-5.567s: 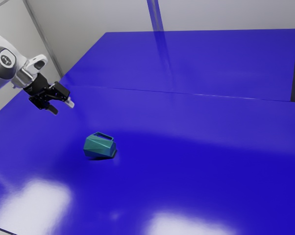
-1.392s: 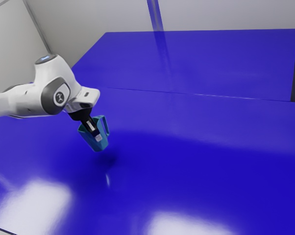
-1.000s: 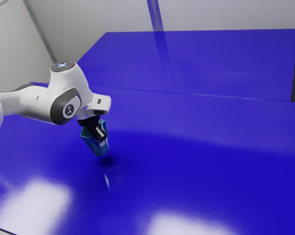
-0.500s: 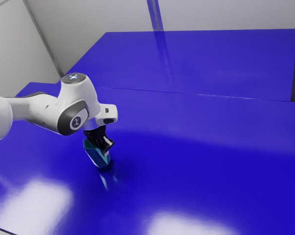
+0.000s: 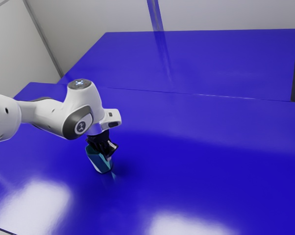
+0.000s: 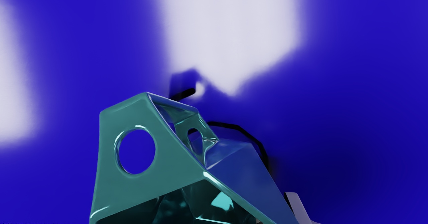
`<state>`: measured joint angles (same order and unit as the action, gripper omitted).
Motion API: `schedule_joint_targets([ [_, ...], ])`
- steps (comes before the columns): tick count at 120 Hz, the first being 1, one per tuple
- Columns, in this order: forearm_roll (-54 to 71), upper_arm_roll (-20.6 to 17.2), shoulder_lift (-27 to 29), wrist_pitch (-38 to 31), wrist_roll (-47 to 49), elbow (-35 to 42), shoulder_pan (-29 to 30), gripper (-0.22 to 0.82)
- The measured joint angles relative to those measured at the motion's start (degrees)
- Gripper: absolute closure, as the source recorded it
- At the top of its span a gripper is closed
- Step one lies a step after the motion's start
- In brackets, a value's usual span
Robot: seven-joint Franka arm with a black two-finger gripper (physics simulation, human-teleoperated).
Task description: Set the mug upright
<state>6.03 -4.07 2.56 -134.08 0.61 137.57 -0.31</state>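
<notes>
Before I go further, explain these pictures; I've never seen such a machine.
The machine is one robot arm with a black two-finger gripper as its hand. The exterior view is taken from beside the arm, which reaches in from that view's left. The wrist view comes from a camera on the hand itself, looking closely at the mug. Below is a shiny blue table. The gripper holds the teal mug, tilted and low; whether it touches the table, I can't tell.

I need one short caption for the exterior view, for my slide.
Franka arm holding a teal mug, low at the blue tabletop.
</notes>
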Motion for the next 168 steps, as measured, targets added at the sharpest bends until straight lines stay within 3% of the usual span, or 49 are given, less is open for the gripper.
schedule_joint_targets([
  [9, 0.1, -0.01, -0.15, -0.27, 0.78, 0.0, -0.05, 0.77],
  [36, -0.46, 0.03, 0.66, -0.9, 1.92, 0.01, 0.05, 0.33],
  [61, -0.78, 0.02, 4.23, -1.06, 2.5, -0.19, -0.35, 0.14],
  [92, -1.6, -0.85, 7.68, 1.76, 2.89, -3.12, -1.05, 0.05],
  [120, -2.37, -1.79, 6.86, 12.84, 3.15, -14.37, -0.91, 0.03],
  [168, -2.66, -2.11, 0.68, 32.75, 3.51, -34.34, -0.16, 0.02],
])
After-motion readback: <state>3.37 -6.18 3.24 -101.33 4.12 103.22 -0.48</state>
